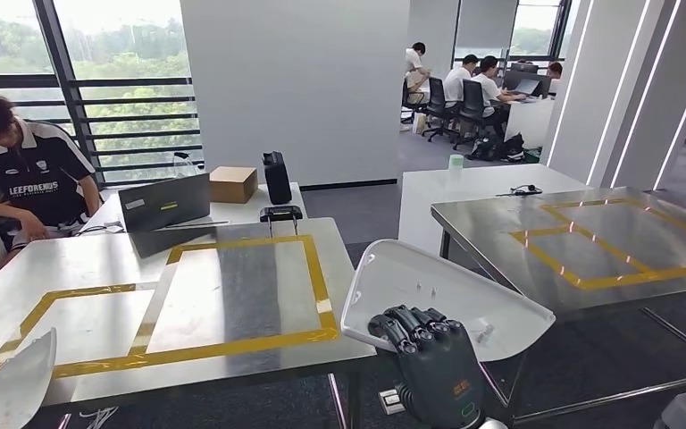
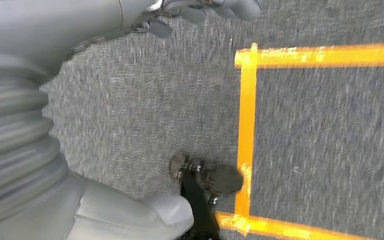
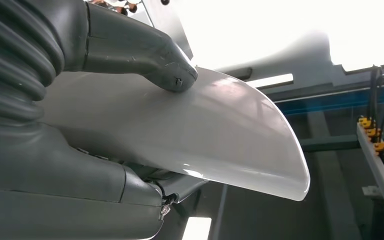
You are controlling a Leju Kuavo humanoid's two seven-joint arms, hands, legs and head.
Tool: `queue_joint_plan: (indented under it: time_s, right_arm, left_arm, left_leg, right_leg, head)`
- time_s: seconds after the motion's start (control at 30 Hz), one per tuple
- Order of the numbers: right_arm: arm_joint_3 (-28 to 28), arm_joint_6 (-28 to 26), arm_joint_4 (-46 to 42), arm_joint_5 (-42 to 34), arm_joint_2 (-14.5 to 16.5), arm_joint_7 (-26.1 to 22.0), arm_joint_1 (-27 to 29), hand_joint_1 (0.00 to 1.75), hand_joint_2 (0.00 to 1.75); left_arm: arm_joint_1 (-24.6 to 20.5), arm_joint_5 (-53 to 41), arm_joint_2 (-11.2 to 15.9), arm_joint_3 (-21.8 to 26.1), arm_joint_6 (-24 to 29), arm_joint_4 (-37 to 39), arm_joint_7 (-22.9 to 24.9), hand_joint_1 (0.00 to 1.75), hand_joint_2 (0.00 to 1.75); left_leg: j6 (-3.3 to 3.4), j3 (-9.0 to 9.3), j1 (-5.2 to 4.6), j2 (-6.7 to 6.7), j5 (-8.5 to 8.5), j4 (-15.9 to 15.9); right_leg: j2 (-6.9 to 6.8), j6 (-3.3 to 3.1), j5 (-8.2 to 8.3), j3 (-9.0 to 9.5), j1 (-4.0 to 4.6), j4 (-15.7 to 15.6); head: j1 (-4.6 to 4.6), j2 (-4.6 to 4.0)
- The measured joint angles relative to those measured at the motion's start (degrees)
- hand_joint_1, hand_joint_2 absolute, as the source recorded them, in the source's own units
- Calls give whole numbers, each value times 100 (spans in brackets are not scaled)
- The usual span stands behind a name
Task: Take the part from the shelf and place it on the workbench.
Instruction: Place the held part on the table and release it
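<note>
My right hand (image 1: 429, 357) holds the part (image 1: 451, 290), a white curved plastic panel, by its near edge, low in the head view. It hangs over the gap between two steel tables. In the right wrist view the thumb (image 3: 145, 55) presses on the panel's (image 3: 220, 135) smooth face, and the fingers sit under it. The workbench (image 1: 232, 286) with a yellow tape rectangle lies to the left of the panel. My left hand (image 2: 130, 220) hangs over the carpet with its fingers apart and nothing in it.
Another white curved piece (image 1: 13, 384) lies at the workbench's near left corner. A laptop (image 1: 165, 204), a cardboard box (image 1: 232, 183) and a black canister (image 1: 277, 177) stand at its far side. A person (image 1: 18, 170) leans there. A second taped steel table (image 1: 589, 241) stands at the right.
</note>
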Motion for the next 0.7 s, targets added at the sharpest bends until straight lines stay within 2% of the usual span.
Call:
queue_joint_plan:
  time_s: [0.03,0.1,0.13,0.17,0.2,0.23,0.27,0.3,0.33,0.37,0.47,0.53,0.6,0.63,0.67,0.7]
  right_arm:
    - [0,1,1,-2,-3,-1,-2,175,175]
    - [0,9,7,-14,-15,-1,4,175,175]
    - [0,14,11,-23,-21,-3,11,175,175]
    - [0,19,16,-33,-26,-5,16,175,175]
    - [0,21,19,-42,-27,-7,16,175,175]
    - [0,21,20,-44,-27,-9,14,175,175]
    - [0,21,20,-46,-27,-10,11,175,175]
    - [0,21,20,-48,-27,-10,7,175,175]
    - [0,20,20,-49,-28,-11,2,175,175]
    - [0,20,20,-51,-29,-10,-2,175,175]
    - [0,20,17,-58,-30,-10,-9,175,175]
    - [0,20,16,-59,-27,-10,-18,175,175]
    - [0,22,17,-59,-27,-11,-17,175,175]
    - [0,23,17,-59,-27,-13,-11,175,175]
    - [0,24,17,-57,-27,-13,-5,175,175]
    - [0,24,17,-52,-25,-11,-2,175,175]
  left_arm:
    - [-2,1,1,1,0,0,-5,0,175]
    - [-8,2,0,1,-1,1,-10,0,175]
    - [-5,2,-2,1,-2,2,-10,0,175]
    - [-2,2,-4,1,-2,3,-10,0,175]
    - [0,2,-7,1,-2,4,-11,0,175]
    - [0,2,-11,1,-2,4,-11,0,175]
    - [-2,2,-21,1,-2,7,-11,0,175]
    - [-6,2,-29,1,-2,8,-13,0,175]
    - [-9,3,-36,1,-2,8,-15,0,175]
    - [-10,3,-42,1,-2,9,-15,0,175]
    - [-4,4,-39,1,-2,5,-18,0,175]
    - [-7,4,-41,1,-2,4,-24,0,175]
    - [-6,4,-42,1,-2,7,-26,0,175]
    - [-1,4,-39,1,-2,7,-26,0,175]
    - [3,6,-35,1,-2,6,-26,0,175]
    - [6,8,-31,1,-2,5,-26,0,175]
  left_leg:
    - [30,28,0,-5,-9,-19]
    - [80,60,-25,-18,-41,-23]
    - [99,79,-44,-28,-57,-22]
    - [113,105,-65,-40,-74,-21]
    - [123,139,-87,-54,-92,-20]
    - [129,175,-105,-67,-113,-20]
    - [128,202,-127,-77,-134,-18]
    - [120,216,-139,-88,-151,-14]
    - [103,217,-142,-93,-163,-13]
    - [80,212,-142,-95,-169,-14]
    - [-4,206,-146,-87,-224,31]
    - [-83,21,-127,-67,-450,446]
    - [-167,-350,-70,-41,-761,1171]
    - [-202,-502,-39,-31,-834,1443]
    - [-234,-565,-11,-19,-799,1527]
    - [-265,-517,16,-1,-660,1396]
  right_leg:
    - [5,6,-127,-169,4,307]
    - [12,3,-340,-621,23,1030]
    - [14,-7,-332,-788,34,1236]
    - [16,-30,-210,-854,49,1231]
    - [19,-68,7,-803,72,1003]
    - [25,-125,273,-664,103,616]
    - [29,-193,468,-510,136,230]
    - [27,-242,594,-379,164,-79]
    - [25,-278,636,-304,186,-256]
    - [21,-294,615,-282,198,-305]
    - [15,-322,647,-204,140,-417]
    - [-3,-342,660,-117,78,-491]
    - [-16,-347,640,-85,51,-502]
    - [-21,-338,627,-77,37,-501]
    - [-25,-321,615,-67,19,-499]
    - [-36,-296,599,-50,-6,-494]
  head:
    - [1,0]
    - [1,0]
    - [1,0]
    - [1,0]
    - [1,0]
    - [0,0]
    - [-3,0]
    - [-2,0]
    - [-3,0]
    - [-3,0]
    - [-2,1]
    - [-6,2]
    - [-11,2]
    - [-12,2]
    - [-12,2]
    - [-11,2]
